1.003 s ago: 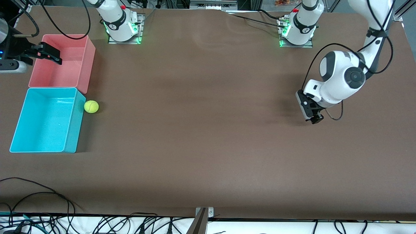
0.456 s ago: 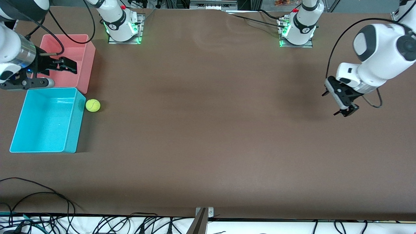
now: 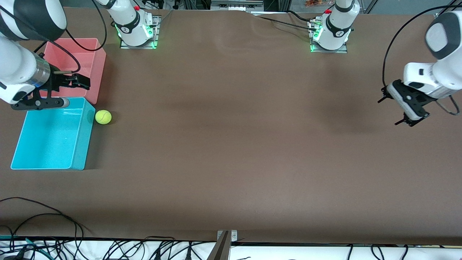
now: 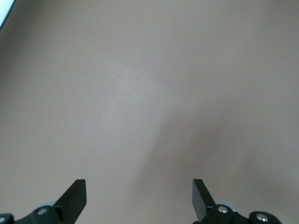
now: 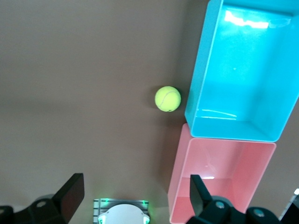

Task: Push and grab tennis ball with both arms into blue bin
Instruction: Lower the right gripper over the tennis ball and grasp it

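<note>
The tennis ball [image 3: 103, 117] lies on the table, just beside the blue bin [image 3: 77, 159]. Over the pink bin [image 3: 98, 68], partly hiding it, hangs the right gripper [image 3: 82, 81], fingers spread. Well apart from the blue bin, at the left arm's end, the left gripper [image 3: 391, 111] hangs over bare table with its 2 fingers spread.

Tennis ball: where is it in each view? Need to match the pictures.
Front view: tennis ball on the table, close beside the blue bin at the right arm's end, near the corner where the pink bin meets it.
Left wrist view: not in it, only bare table and the left tool.
Right wrist view: tennis ball beside the blue bin.
Shared landmark: the seam between the blue and pink bins.
</note>
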Robot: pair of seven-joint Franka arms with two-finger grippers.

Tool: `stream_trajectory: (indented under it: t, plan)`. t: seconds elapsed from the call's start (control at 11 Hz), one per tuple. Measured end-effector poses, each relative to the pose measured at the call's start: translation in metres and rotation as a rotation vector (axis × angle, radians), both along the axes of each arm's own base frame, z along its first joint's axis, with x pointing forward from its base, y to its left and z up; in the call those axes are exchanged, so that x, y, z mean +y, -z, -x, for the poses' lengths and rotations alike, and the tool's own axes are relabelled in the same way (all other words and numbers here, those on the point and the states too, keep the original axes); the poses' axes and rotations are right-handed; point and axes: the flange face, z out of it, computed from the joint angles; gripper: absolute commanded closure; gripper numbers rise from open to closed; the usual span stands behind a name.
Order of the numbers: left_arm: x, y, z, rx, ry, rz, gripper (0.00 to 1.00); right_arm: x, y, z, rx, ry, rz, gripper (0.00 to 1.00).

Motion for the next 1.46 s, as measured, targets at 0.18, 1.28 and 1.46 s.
stream_trajectory:
  t: [0.18, 1.28, 1.46]
  plan:
    - [0.0, -0.031, 0.001, 0.038, -0.081, 0.01, 0.0, 0.0, 0.012, -0.005, 0.012, -0.016, 0.042, 0.0]
    - [-0.07, -0.171, 0.026, 0.145, -0.552, -0.105, 0.0, -0.013, 0.132, -0.002, -0.008, -0.162, 0.222, 0.0]
    - [-0.06, -0.171, 0.025, 0.149, -0.649, -0.105, 0.0, -0.012, 0.158, 0.005, -0.016, -0.201, 0.228, 0.0]
